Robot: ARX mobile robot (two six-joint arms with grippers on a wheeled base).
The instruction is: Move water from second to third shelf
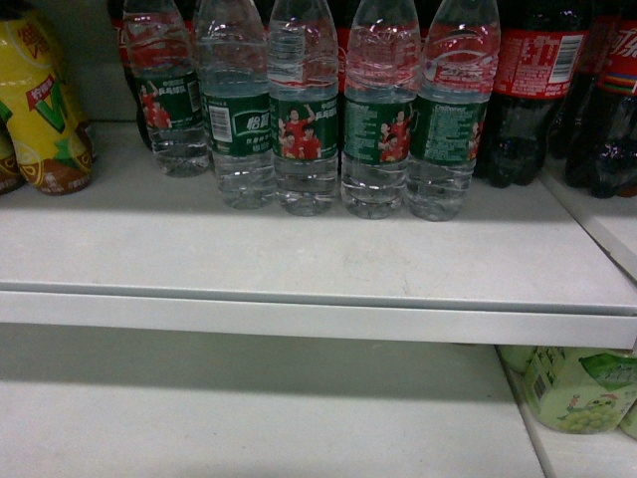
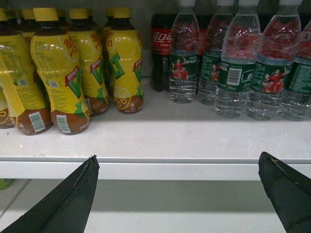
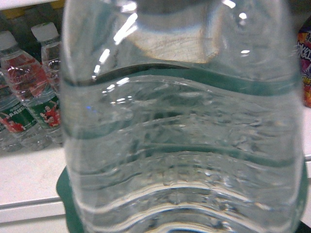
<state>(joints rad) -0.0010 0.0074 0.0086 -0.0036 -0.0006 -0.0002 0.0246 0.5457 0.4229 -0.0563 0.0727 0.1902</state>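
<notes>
Five water bottles [image 1: 307,124] are standing in a close row on the upper shelf [image 1: 299,261] in the head view, their green labels facing forward, with yellow drink bottles [image 1: 40,105] sitting to their left and dark cola bottles [image 1: 532,85] crowding in on their right. Beneath that shelf board, a lower shelf [image 1: 249,418] is lying bare at its front, with pale green drink bottles [image 1: 577,388] showing at the far right. Neither arm is appearing in the head view. In the left wrist view, the left gripper [image 2: 180,194] is hovering in front of the shelf edge with its two dark fingers [image 2: 68,201] spread wide apart and nothing between them; beyond them, the yellow bottles are standing at left, one cola bottle is standing behind, and the water row is running off to the right. In the right wrist view, one clear ribbed water bottle [image 3: 184,145] is filling nearly the whole picture, pressed close against the camera, with its green label peeking out at the lower sides, so the right gripper seems to be clamping it, though its fingertips are hidden behind the bottle. Other water bottles are standing on a white shelf at the left behind it.
</notes>
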